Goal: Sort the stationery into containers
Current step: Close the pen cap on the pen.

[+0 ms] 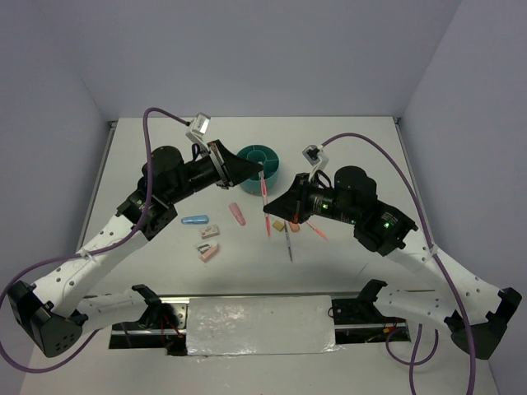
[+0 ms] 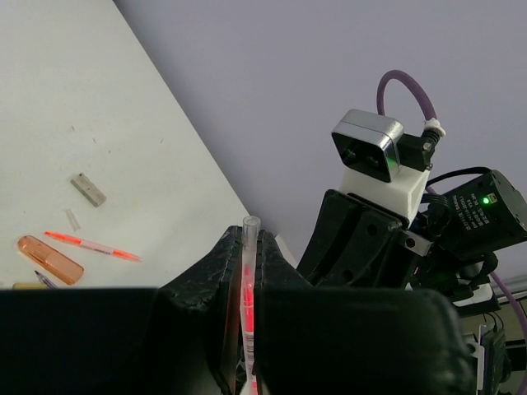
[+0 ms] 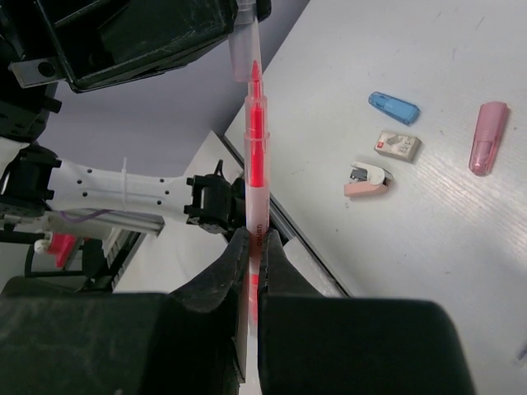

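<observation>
A pink pen (image 1: pixel 268 224) is held in the air between both grippers, in front of the round teal tub (image 1: pixel 258 160). My right gripper (image 3: pixel 254 240) is shut on the pen's barrel (image 3: pixel 255 164). It also shows in the top view (image 1: pixel 272 211). My left gripper (image 2: pixel 245 245) is shut on the pen's clear cap (image 2: pixel 249 234), and shows in the top view (image 1: pixel 257 176) beside the tub. In the right wrist view the pink tip sits just inside the cap's mouth. Other stationery lies loose on the table.
Left of the pen lie a blue capsule (image 1: pixel 194 220), a pink capsule (image 1: pixel 237 214), a pink-white block (image 1: pixel 211 233), a grey piece (image 1: pixel 203 247) and a pink block (image 1: pixel 208 256). Under my right gripper lie a tan block (image 1: pixel 279 224), an orange capsule (image 2: pixel 51 258), a dark pen (image 1: pixel 288 244) and a pink pen (image 2: pixel 90 245).
</observation>
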`<state>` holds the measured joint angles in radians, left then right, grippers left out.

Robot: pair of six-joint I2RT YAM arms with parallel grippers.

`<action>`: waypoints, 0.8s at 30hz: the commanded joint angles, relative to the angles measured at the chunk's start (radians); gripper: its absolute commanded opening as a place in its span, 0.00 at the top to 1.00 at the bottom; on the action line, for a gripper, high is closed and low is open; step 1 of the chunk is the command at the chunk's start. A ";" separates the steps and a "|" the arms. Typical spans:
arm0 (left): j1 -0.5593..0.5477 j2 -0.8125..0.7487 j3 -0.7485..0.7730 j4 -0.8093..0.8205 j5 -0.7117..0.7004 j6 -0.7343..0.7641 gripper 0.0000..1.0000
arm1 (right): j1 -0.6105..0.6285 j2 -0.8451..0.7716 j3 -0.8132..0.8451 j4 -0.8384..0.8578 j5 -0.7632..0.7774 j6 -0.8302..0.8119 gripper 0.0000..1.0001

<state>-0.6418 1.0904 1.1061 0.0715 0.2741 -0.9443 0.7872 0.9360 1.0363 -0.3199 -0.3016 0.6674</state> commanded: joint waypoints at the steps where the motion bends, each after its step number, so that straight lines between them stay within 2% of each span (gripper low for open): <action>1: 0.002 -0.014 -0.003 0.053 0.031 0.006 1.00 | -0.009 0.003 0.050 0.007 0.012 -0.017 1.00; 15: 0.002 -0.018 -0.040 0.071 0.074 -0.004 1.00 | -0.028 0.024 0.099 0.024 0.018 -0.043 1.00; 22: 0.004 -0.027 -0.040 0.060 0.115 -0.004 1.00 | -0.112 0.040 0.090 0.119 0.006 -0.081 1.00; 24: 0.002 -0.029 -0.029 0.044 0.120 0.012 0.96 | -0.132 0.047 0.109 0.127 0.004 -0.097 1.00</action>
<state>-0.6308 1.0901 1.0733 0.1196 0.3099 -0.9470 0.7094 0.9737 1.0760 -0.3141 -0.3565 0.6060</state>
